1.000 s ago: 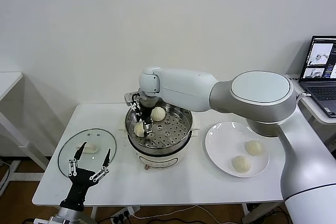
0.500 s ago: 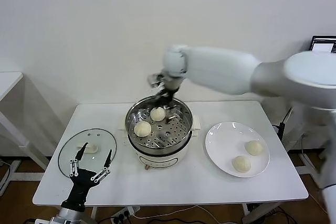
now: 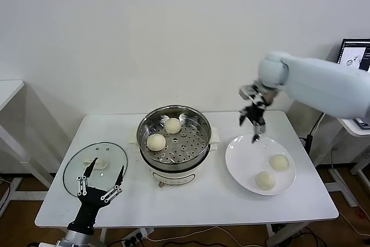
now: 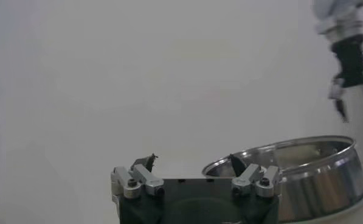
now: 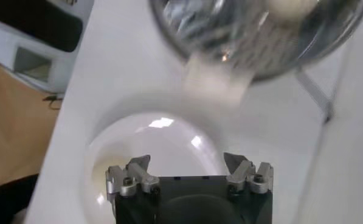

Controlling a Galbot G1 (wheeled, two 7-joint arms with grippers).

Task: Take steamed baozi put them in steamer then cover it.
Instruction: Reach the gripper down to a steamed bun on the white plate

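The steamer (image 3: 196,151) stands mid-table with two baozi inside, one at the back (image 3: 173,125) and one at the left (image 3: 156,142). Two more baozi (image 3: 279,162) (image 3: 266,180) lie on the white plate (image 3: 243,163) to the right. The glass cover (image 3: 75,169) with its cream handle lies flat at the table's left. My right gripper (image 3: 254,128) is open and empty, above the plate's far left edge; its wrist view shows the plate (image 5: 126,146) below and the steamer (image 5: 254,49) beyond. My left gripper (image 3: 99,183) is open and empty, at the table's front left by the cover.
A laptop (image 3: 354,62) sits on a side table at the far right. Another white table edge (image 3: 8,88) is at the far left. Bare tabletop (image 3: 191,201) runs along the front edge.
My right gripper rose from the steamer and swung right to above the plate. The left arm stayed still.
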